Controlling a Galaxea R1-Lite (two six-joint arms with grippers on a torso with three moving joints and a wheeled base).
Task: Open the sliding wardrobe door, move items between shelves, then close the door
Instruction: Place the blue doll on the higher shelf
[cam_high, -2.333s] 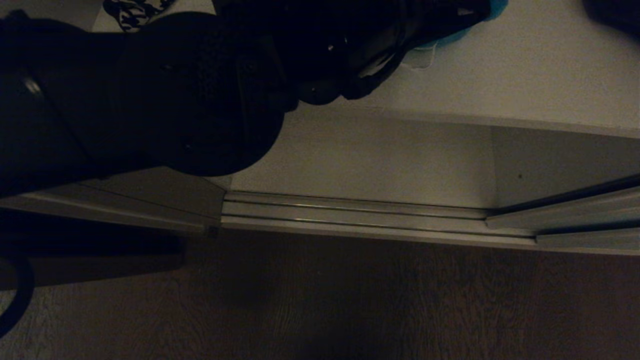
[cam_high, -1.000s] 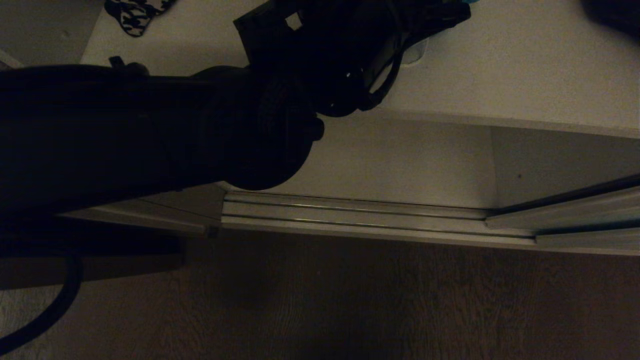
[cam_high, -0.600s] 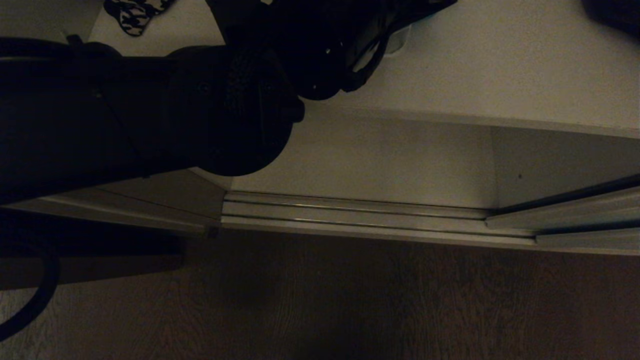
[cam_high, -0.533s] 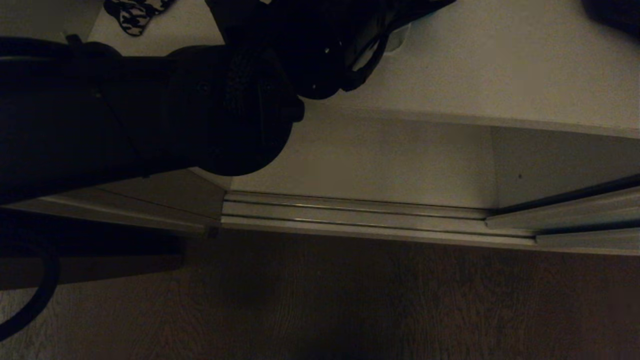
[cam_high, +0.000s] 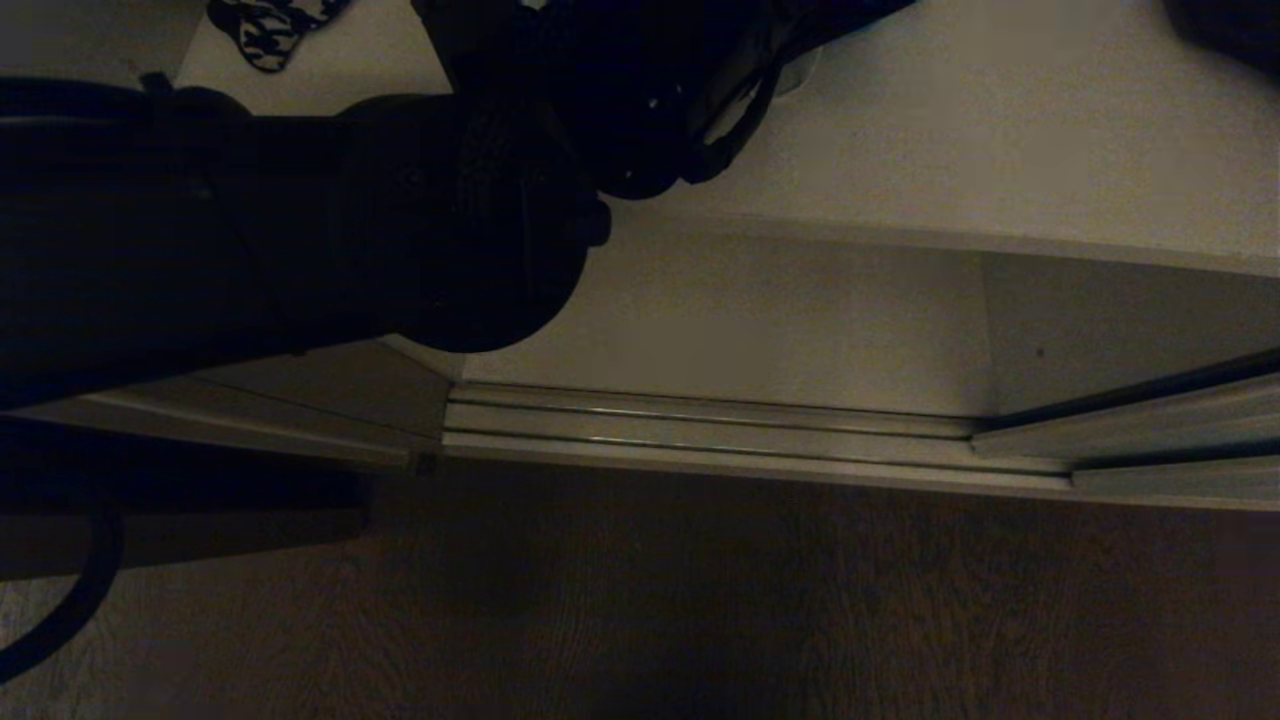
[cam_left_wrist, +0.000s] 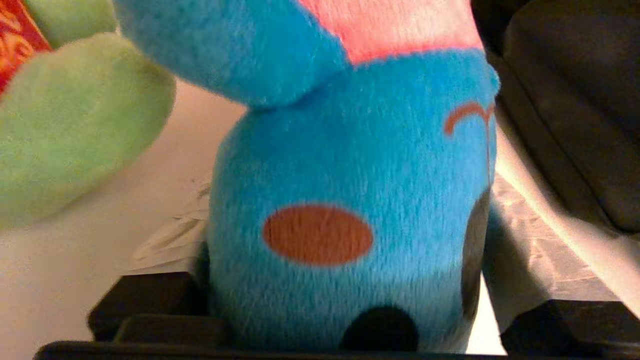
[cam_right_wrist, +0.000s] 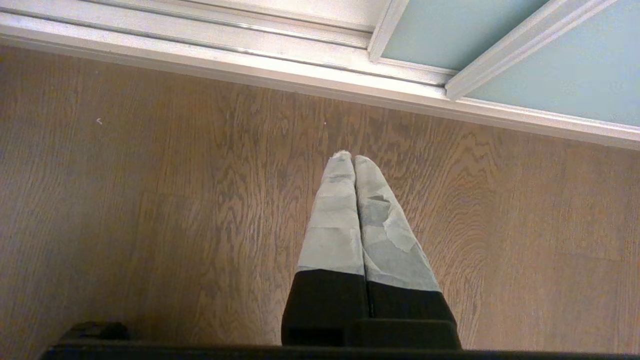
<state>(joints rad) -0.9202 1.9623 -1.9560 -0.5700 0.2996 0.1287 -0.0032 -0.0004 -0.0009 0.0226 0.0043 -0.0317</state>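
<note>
The teal plush toy (cam_left_wrist: 345, 165), with a pink-red patch and an orange spot, stands on the off-white upper shelf (cam_high: 1000, 120). It sits between the spread fingers of my left gripper (cam_left_wrist: 350, 235), which is open; a strip of shelf shows between the toy and one taped finger (cam_left_wrist: 540, 240). The green plush toy (cam_left_wrist: 65, 125) is close beside it. In the head view my dark left arm (cam_high: 300, 220) hides both toys. The lower shelf (cam_high: 780, 320) lies bare. My right gripper (cam_right_wrist: 353, 159) hangs shut over the wooden floor. The sliding wardrobe door (cam_right_wrist: 460, 30) is slid aside.
A black bag (cam_left_wrist: 575, 125) stands right next to the teal toy. A houndstooth bag (cam_high: 265, 25) lies at the upper shelf's far left. The ribbed floor track (cam_high: 700, 425) runs along the wardrobe's front, with wooden floor (cam_high: 700, 600) before it.
My left arm reached a little further in over the upper shelf a second ago and has held still since. The teal edge seen earlier at the picture's top is now hidden.
</note>
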